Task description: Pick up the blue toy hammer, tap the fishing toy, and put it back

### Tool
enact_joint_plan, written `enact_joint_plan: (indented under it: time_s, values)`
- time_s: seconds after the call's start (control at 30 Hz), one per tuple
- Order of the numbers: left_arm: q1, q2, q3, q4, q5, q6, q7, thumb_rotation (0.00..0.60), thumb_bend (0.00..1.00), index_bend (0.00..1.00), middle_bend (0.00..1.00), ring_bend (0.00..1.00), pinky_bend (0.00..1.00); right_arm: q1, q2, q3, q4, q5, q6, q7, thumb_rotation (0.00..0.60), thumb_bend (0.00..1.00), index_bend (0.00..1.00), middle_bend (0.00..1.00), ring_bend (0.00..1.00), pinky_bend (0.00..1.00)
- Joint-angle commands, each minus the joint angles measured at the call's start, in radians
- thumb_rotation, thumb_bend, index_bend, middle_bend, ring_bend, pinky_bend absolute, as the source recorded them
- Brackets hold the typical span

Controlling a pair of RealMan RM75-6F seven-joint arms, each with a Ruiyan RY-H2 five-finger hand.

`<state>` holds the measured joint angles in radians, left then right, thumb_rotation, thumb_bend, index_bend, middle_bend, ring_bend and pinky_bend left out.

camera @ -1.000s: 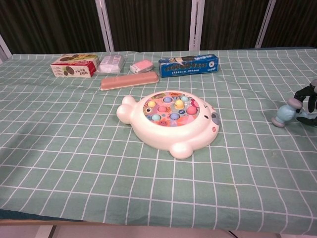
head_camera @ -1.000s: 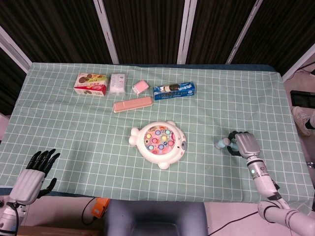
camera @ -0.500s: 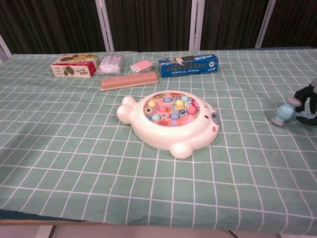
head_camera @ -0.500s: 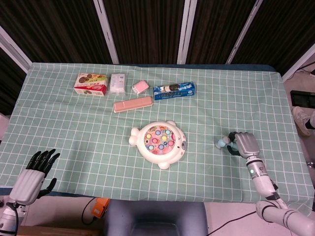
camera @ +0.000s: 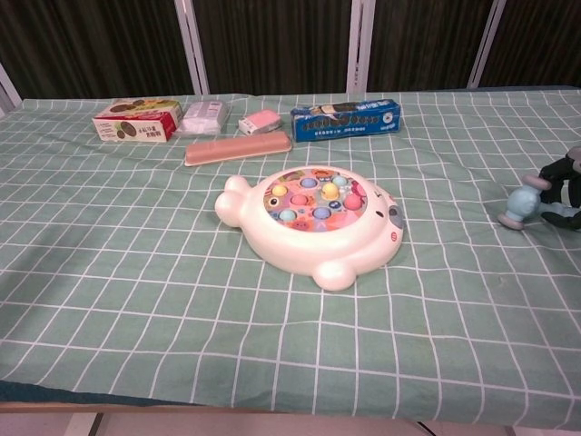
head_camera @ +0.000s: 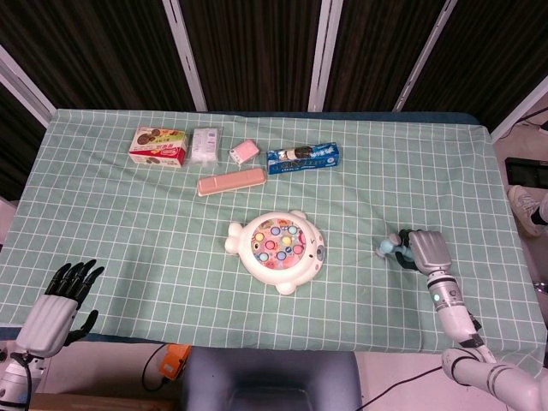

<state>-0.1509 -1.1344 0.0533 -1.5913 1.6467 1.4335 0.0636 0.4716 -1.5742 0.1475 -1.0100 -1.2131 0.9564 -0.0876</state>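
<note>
Hammer (head_camera: 390, 248) and right hand (head_camera: 425, 251) have shifted a little over the last second: the hand is still down at the desk top, and the blue head still rests on the desk in the chest view (camera: 522, 205). The fingers are curled around the handle, so the grasp looks made and the lift has not started yet. The fishing toy (head_camera: 277, 240) lies untouched at the desk's middle, well apart from the hammer. The left hand (head_camera: 62, 298) hangs with fingers spread at the near left corner, holding nothing.
</note>
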Motion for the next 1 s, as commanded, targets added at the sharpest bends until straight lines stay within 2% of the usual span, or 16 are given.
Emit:
enact_joint_plan:
  time_s: [0.03, 0.7, 1.0]
  values:
    - [0.000, 0.000, 0.000, 0.000, 0.000, 0.000, -0.001, 0.600, 0.42, 0.00, 0.00, 0.00, 0.05, -0.001, -0.002, 0.001, 0.000, -0.003, 0.006, 0.001, 0.600, 0.54, 0.94, 0.68, 0.69, 0.71]
    - [0.000, 0.001, 0.000, 0.000, 0.001, -0.001, 0.000, 0.600, 0.42, 0.00, 0.00, 0.00, 0.05, 0.002, -0.023, -0.002, 0.051, -0.034, 0.010, 0.048, 0.600, 0.58, 0.96, 0.69, 0.71, 0.72]
    - [-0.001, 0.002, 0.000, 0.000, 0.002, -0.001, -0.004, 0.600, 0.42, 0.00, 0.00, 0.00, 0.05, -0.001, -0.004, 0.005, 0.026, -0.047, 0.031, 0.064, 0.600, 0.58, 0.96, 0.69, 0.71, 0.72]
